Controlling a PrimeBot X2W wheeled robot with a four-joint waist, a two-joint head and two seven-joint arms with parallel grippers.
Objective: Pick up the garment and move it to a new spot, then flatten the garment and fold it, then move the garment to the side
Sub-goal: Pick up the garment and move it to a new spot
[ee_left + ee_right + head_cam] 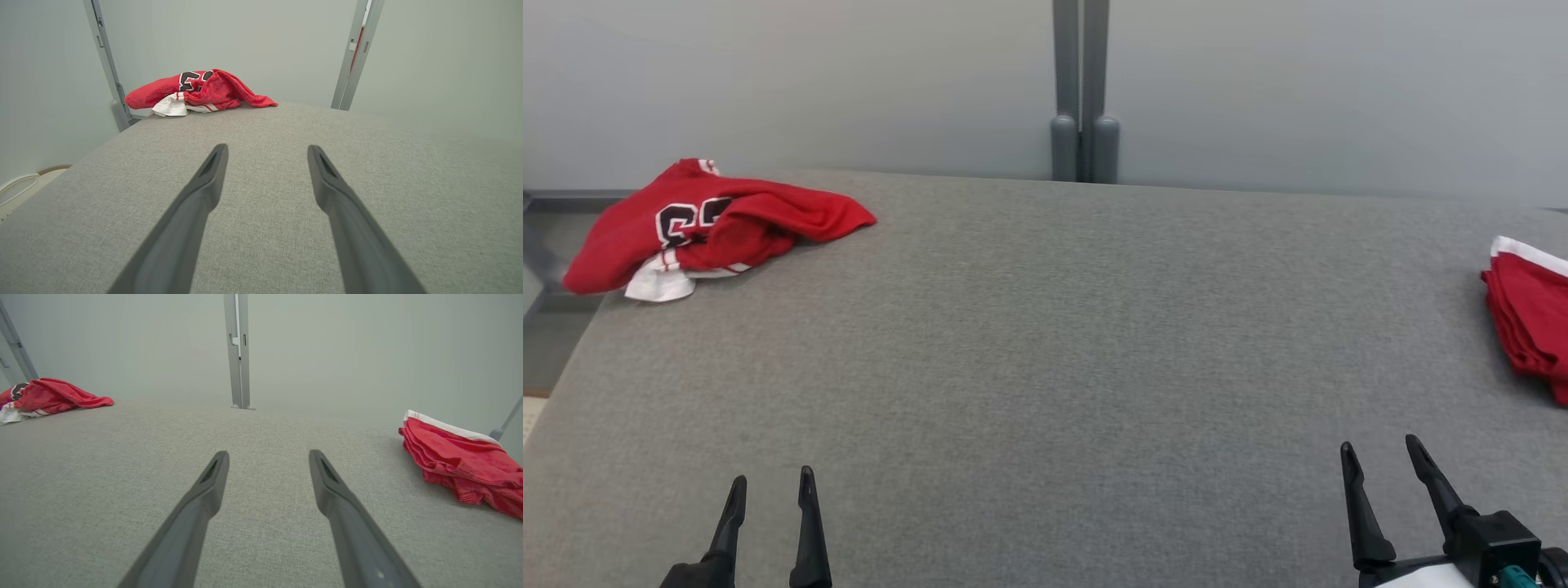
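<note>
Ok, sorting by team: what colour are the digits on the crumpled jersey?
Black digits, outlined white, on the red jersey; head view shows best.

red jersey [737, 219] lies crumpled at the far left — black numerals, white trim showing; folded red garment [1531, 320] at the right edge.

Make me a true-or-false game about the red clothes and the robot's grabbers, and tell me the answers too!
1. The crumpled red garment lies at the far left corner of the grey surface. True.
2. The left gripper is holding the crumpled red garment. False: it is open, holds nothing and is well apart from it.
3. A folded red garment lies at the right edge of the grey surface. True.
4. The right gripper is shut. False: its jaws stand open.
5. The crumpled red garment is plain, with no marks. False: it has white trim and black figures outlined in white.
</note>
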